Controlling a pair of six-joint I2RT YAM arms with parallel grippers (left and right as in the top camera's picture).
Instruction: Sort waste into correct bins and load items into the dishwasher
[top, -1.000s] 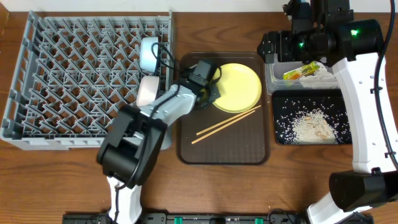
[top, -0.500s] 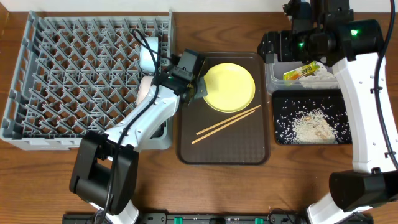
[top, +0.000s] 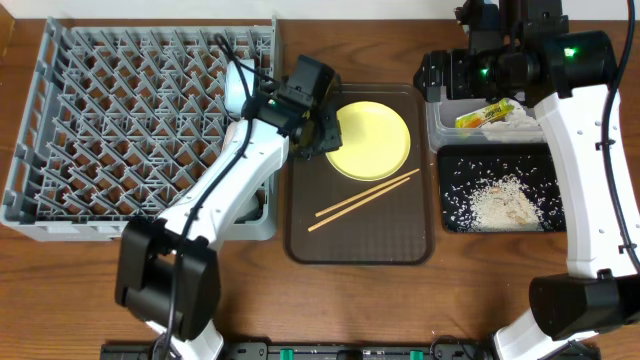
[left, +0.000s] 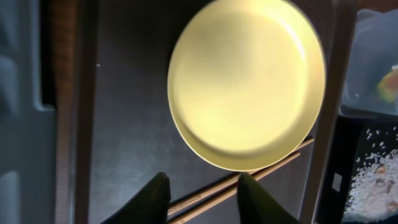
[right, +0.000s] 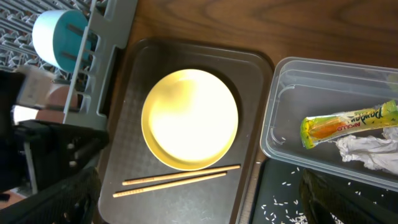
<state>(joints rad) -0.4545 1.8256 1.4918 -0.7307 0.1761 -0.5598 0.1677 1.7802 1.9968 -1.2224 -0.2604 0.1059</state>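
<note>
The round yellow plate (top: 372, 140) lies on the brown tray (top: 360, 235), with two wooden chopsticks (top: 365, 200) just in front of it. My left gripper (top: 322, 125) hovers over the plate's left edge, open and empty. In the left wrist view its fingers (left: 202, 185) frame the chopsticks (left: 273, 167) below the plate (left: 245, 81). The light blue bowl (top: 238, 85) stands in the grey dish rack (top: 120, 130). My right gripper (right: 196, 177) is open and empty, high above the clear tub (top: 440, 125). The tub holds the yellow-green wrapper (top: 485, 114) and crumpled white paper (top: 518, 125). Rice scraps (top: 505, 205) lie in the black tray (top: 455, 215).
My left arm stretches across the rack's right wall and hides the middle of it. The right arm's white links run down the table's right side past the black tray. Bare wooden table shows in front of the rack and the trays.
My left arm has lifted and stretched out, and its gripper has shifted toward the plate's back left edge. The plate sits slightly farther left than a second ago. The right arm has not moved.
</note>
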